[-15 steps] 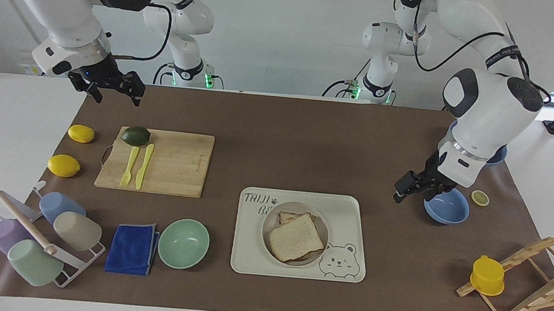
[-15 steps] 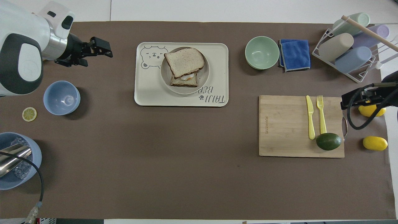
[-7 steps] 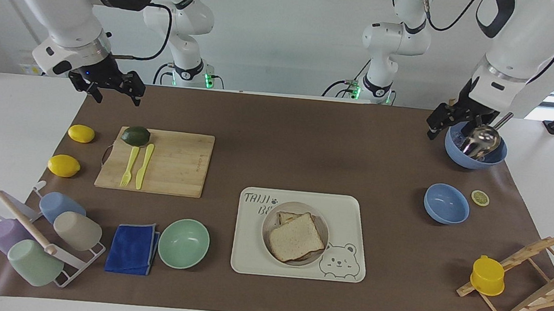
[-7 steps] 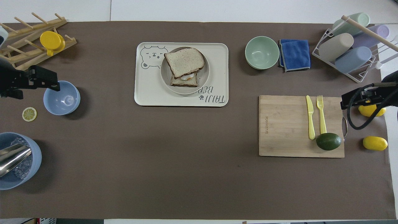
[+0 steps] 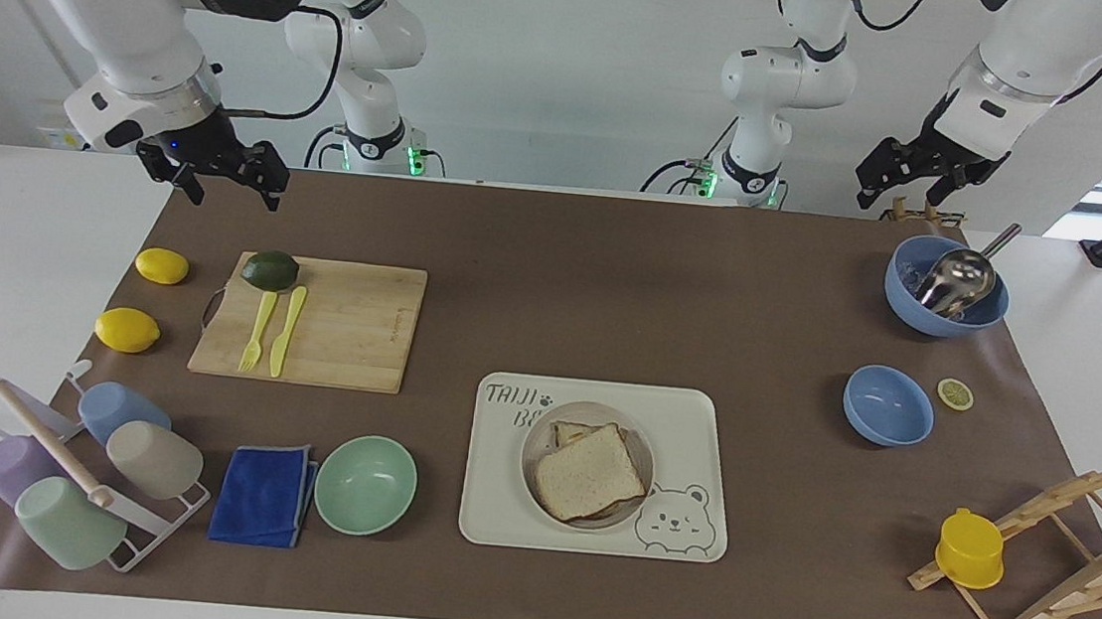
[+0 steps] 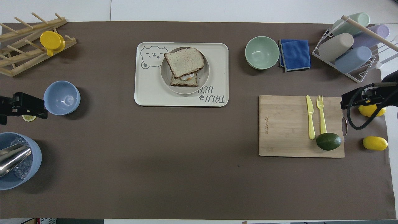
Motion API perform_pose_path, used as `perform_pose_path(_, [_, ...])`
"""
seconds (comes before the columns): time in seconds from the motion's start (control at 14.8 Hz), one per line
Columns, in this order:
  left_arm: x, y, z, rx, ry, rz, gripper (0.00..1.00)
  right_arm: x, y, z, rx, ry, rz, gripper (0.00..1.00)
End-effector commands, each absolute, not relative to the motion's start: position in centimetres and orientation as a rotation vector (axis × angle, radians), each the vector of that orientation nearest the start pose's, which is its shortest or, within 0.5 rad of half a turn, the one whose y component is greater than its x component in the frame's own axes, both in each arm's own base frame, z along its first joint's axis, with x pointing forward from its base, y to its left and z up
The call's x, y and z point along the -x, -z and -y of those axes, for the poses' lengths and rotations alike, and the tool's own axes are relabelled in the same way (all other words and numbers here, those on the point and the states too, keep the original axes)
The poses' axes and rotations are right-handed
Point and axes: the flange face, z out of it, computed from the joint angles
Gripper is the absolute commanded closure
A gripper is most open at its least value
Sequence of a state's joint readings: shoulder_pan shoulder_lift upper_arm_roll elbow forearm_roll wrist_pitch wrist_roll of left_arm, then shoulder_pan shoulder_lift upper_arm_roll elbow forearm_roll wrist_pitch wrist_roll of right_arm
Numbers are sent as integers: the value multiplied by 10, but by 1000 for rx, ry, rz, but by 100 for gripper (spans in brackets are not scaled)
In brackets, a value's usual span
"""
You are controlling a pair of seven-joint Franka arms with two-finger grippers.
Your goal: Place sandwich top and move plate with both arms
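Item: sandwich top [image 5: 591, 473], a speckled slice lying skewed on the lower toast, one corner overhanging it, both on the plate [image 5: 536, 443], which sits in the bear tray [image 5: 691, 417]; stock lies well apart from both end effectors, between the two arms' ends of the counter [image 5: 613, 285]. Left end effector [image 5: 915, 174]: raised, over the counter's edge just by the blue bowl with the metal scoop [image 5: 947, 284], fingers spread and holding nothing. Right end effector [image 5: 222, 176]: raised over the counter edge near the cutting board [image 5: 311, 320], fingers parted, empty, waiting. Status, by judgement: the slice appears placed; the plate move is not yet begun. Hazards: the plate rim sits low inside the tray, so fingers descending on it may catch the tray wall or clip the overhanging crust and drag the slice off. Two arms lifting unevenly would tilt the plate and let the loose stack slide. The left arm's route passes over the smaller blue bowl [image 5: 888, 406] and lemon slice [image 5: 955, 393]; a low sweep could knock them. The right arm's route crosses the avocado [image 5: 270, 270] and cutlery.
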State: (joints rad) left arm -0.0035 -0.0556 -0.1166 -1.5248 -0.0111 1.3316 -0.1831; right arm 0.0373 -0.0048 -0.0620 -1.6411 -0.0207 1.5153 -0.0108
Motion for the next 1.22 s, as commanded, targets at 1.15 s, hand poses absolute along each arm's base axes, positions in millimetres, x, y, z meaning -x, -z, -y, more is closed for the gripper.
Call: perform_pose_path(1.15, [-541, -616, 76, 3127, -185, 45, 0, -543, -595, 14, 3154, -168, 5, 0])
